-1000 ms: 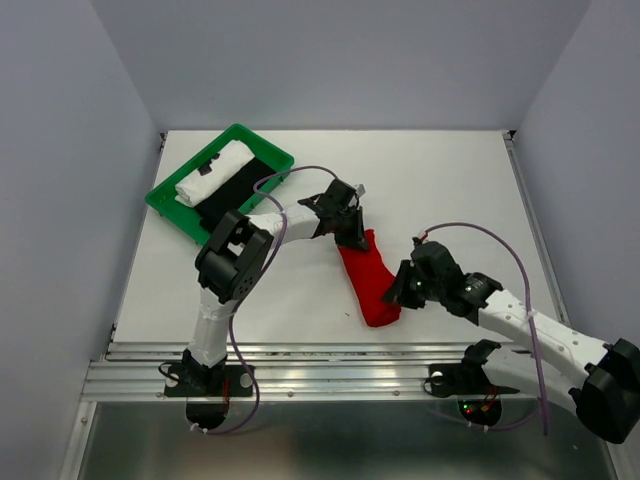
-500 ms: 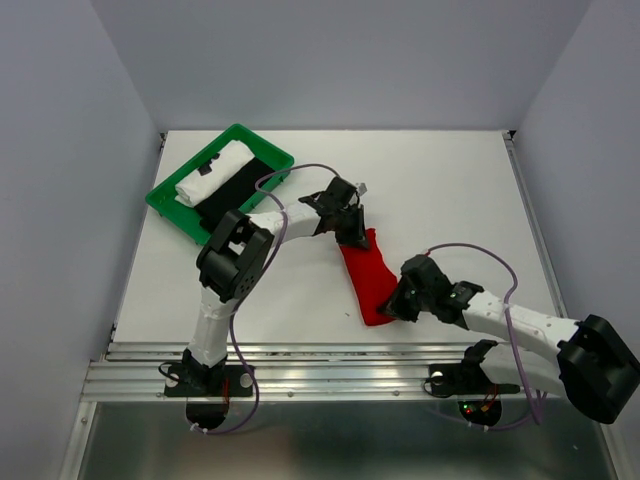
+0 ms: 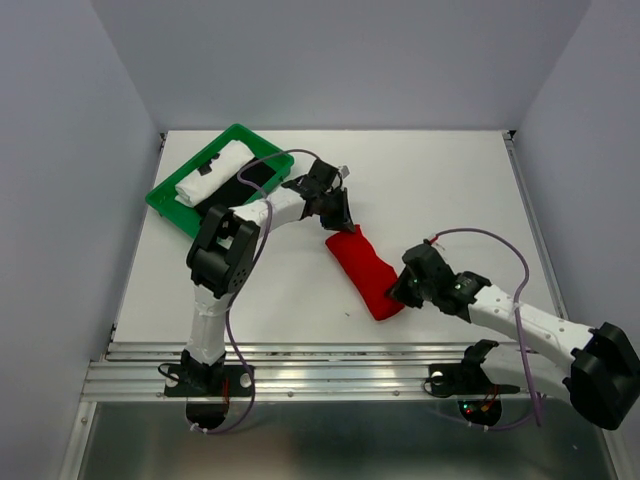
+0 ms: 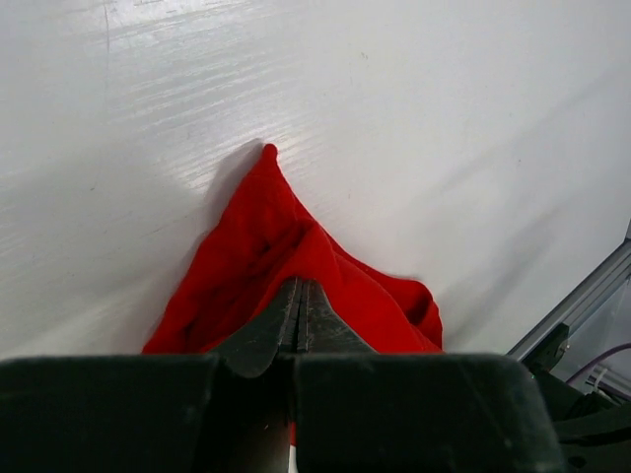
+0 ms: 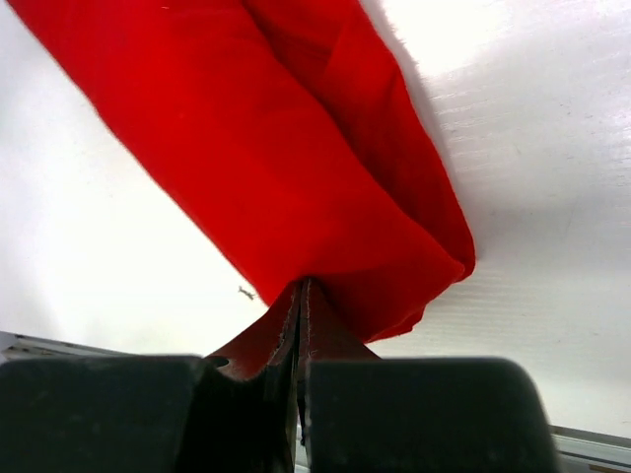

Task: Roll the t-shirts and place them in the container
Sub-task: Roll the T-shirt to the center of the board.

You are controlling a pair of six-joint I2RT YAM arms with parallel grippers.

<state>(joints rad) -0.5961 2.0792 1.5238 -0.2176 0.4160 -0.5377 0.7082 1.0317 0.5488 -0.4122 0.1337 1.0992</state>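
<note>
Top external shows the white table (image 3: 450,180) and on it (lying slantwise) the rolled bright red cloth t-shirt (image 3: 365,270); my left gripper (image 3: 338,222) is clenched on its far end, my right gripper (image 3: 398,292) on its near end.

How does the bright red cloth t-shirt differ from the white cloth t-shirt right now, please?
The bright red cloth t-shirt lies on the white table, the white cloth t-shirt in the green plastic tray. The left gripper and right gripper pinch the red one's ends; the white one is untouched. Both are long rolled bundles.
</note>
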